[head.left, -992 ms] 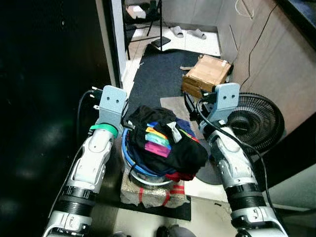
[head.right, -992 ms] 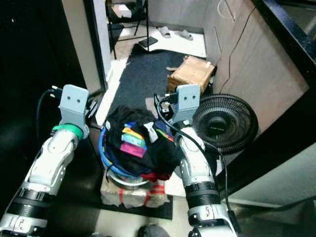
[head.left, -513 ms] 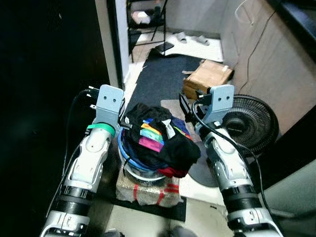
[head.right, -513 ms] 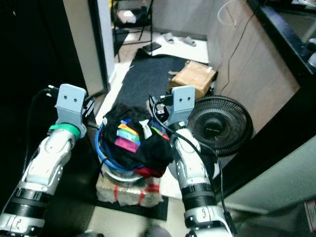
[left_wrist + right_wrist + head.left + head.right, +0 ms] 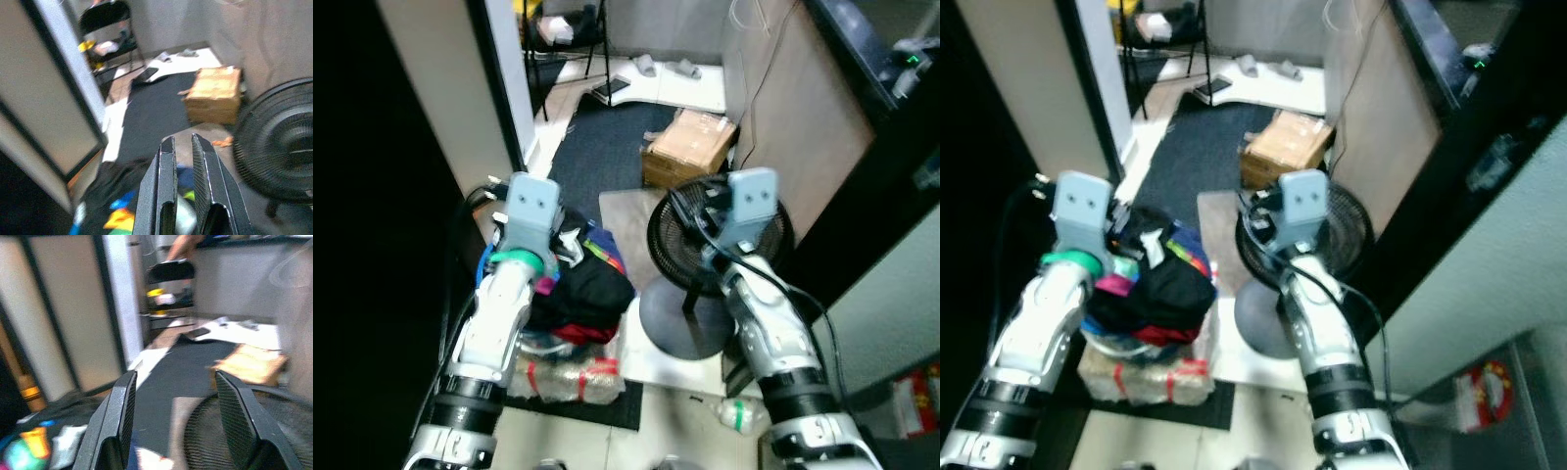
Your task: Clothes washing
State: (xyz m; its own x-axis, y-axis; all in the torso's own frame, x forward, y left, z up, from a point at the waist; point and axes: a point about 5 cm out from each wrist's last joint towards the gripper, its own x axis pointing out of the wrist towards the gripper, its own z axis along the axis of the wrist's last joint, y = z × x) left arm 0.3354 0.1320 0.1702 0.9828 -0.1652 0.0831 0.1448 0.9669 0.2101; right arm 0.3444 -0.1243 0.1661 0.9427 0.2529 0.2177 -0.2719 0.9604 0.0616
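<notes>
Clothes [image 5: 582,284] heap in the basin [image 5: 540,338]; left fingers [image 5: 168,181] pressed nearly together, right fingers [image 5: 122,411] spread wide.

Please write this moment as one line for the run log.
left hand: shut, above laundry pile | right hand: open, over fan | basket: on floor

The left gripper [image 5: 183,147] is holding its two black fingers nearly closed above a pile of dark clothes [image 5: 120,196], apparently with coloured pieces. Beyond are lying a dark mat [image 5: 154,110], a cardboard box [image 5: 215,94] and a black fan [image 5: 279,159].
</notes>
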